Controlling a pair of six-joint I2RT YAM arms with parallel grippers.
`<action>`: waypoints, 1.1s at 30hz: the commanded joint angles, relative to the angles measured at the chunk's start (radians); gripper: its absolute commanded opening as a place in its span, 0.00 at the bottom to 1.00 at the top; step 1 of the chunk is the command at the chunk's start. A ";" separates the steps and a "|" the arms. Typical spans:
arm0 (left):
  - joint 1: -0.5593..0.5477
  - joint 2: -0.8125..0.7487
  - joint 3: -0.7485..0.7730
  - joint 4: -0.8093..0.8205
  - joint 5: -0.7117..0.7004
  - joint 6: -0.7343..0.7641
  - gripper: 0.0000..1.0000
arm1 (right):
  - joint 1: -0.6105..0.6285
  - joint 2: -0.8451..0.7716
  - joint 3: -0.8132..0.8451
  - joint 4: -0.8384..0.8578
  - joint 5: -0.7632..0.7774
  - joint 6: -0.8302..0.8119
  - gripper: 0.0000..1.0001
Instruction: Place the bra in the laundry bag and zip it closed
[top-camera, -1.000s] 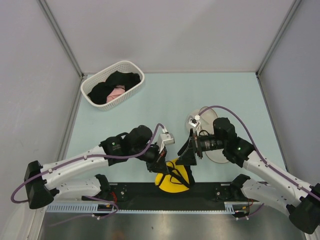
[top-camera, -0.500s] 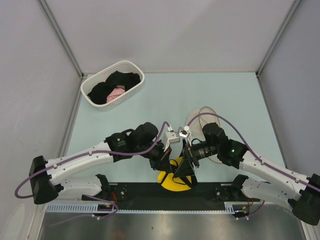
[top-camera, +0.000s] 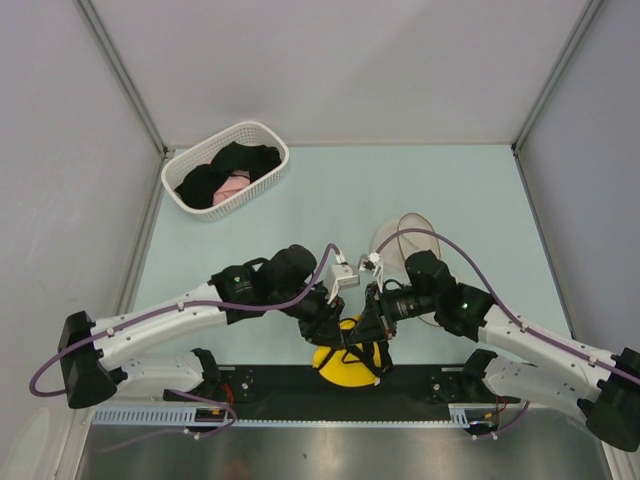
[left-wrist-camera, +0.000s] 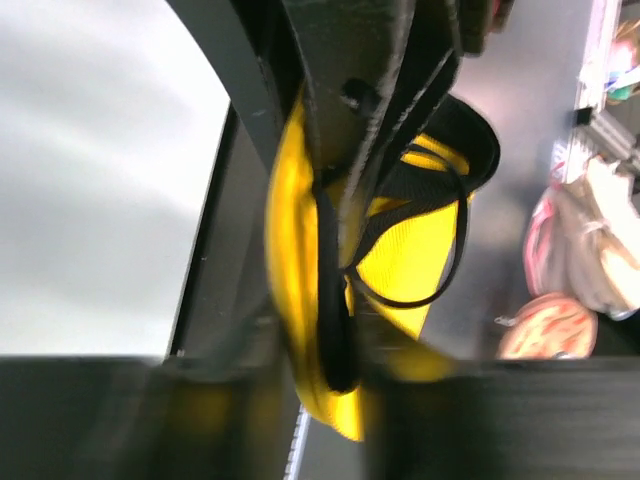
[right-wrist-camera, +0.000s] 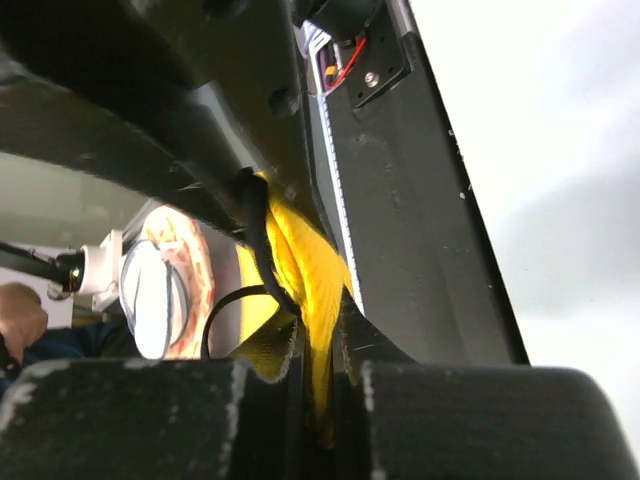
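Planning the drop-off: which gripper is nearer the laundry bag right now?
Right. The right gripper is by the laundry bag's near-left edge, on the bra; the left gripper is close beside it.

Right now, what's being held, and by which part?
The right gripper pinches the bra by the yellow edge of a cup, beside the black trim. The bra sits inside the left gripper; whether it grips cannot be told.

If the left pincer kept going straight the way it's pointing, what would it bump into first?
The yellow bra: it hangs right between the fingertips of the left pincer. Just behind it, probably, comes the right pincer, which is pinching the same bra.
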 joint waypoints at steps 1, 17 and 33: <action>0.000 -0.059 0.026 0.083 -0.003 -0.021 0.48 | 0.006 -0.071 -0.028 0.046 0.124 0.071 0.00; 0.307 0.186 0.242 0.290 -0.277 -0.215 0.84 | -0.588 -0.281 0.075 -0.520 0.517 0.077 0.00; 0.210 1.016 1.051 0.214 -0.621 -0.078 0.82 | -0.966 -0.208 0.165 -0.554 0.764 0.113 0.00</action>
